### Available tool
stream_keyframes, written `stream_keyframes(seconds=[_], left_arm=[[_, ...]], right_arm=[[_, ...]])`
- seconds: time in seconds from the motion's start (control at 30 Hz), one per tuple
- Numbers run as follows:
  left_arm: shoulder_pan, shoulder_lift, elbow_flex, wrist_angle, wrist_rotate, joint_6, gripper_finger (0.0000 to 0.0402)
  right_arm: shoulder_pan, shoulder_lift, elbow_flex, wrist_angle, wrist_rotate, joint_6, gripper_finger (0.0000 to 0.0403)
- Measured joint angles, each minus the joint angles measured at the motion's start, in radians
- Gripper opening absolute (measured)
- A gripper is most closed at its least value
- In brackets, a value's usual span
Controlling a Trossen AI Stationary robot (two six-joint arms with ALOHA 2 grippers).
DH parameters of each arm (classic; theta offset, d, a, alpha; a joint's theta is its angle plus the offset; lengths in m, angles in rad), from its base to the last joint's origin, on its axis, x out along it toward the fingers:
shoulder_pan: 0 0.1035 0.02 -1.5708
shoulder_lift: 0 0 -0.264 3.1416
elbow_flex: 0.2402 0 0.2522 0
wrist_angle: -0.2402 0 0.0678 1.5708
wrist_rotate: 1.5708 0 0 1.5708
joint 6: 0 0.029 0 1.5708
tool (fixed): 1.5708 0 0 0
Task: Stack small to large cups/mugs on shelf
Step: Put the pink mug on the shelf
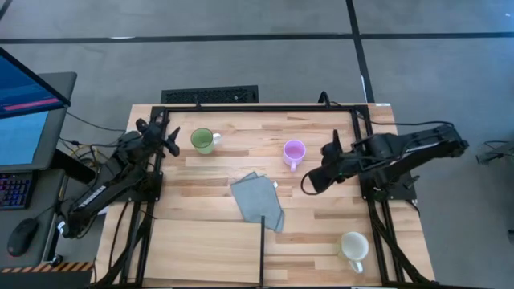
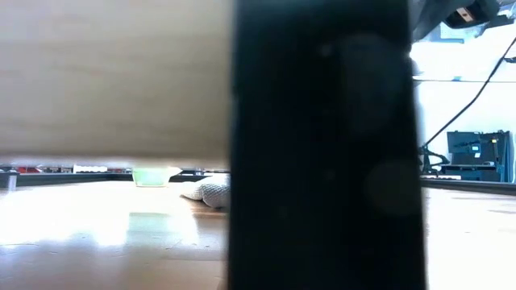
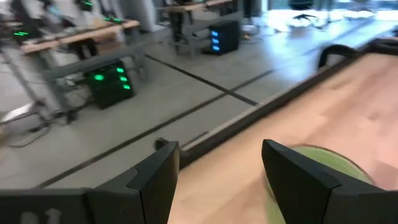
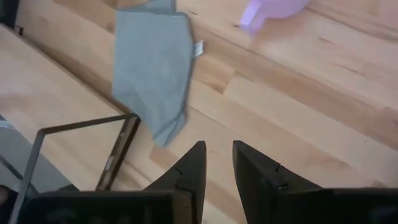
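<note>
Green mug (image 1: 202, 140) sits just beside the left gripper (image 1: 171, 141), fingers spread, nothing held. Purple mug (image 1: 294, 151) is near the right gripper (image 1: 312, 181), fingers narrowly apart, empty. Cream mug (image 1: 353, 246) sits at the near right corner of the table. Grey cloth (image 1: 259, 201) has a white tag, unreadable.

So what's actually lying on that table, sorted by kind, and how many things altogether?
Mugs: 3, a green mug, a purple mug and a cream mug
Grey cloths: 1, the folded cloth
Total: 4
</note>
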Motion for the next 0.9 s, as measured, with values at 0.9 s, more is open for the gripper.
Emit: stream_keyframes(seconds=[0.9], left_arm=[[0.000, 0.000, 0.000, -0.037, 0.093, -0.124, 0.0222]], right_arm=[[-0.062, 0.058, 0.026, -0.031, 0.019, -0.087, 0.0101]])
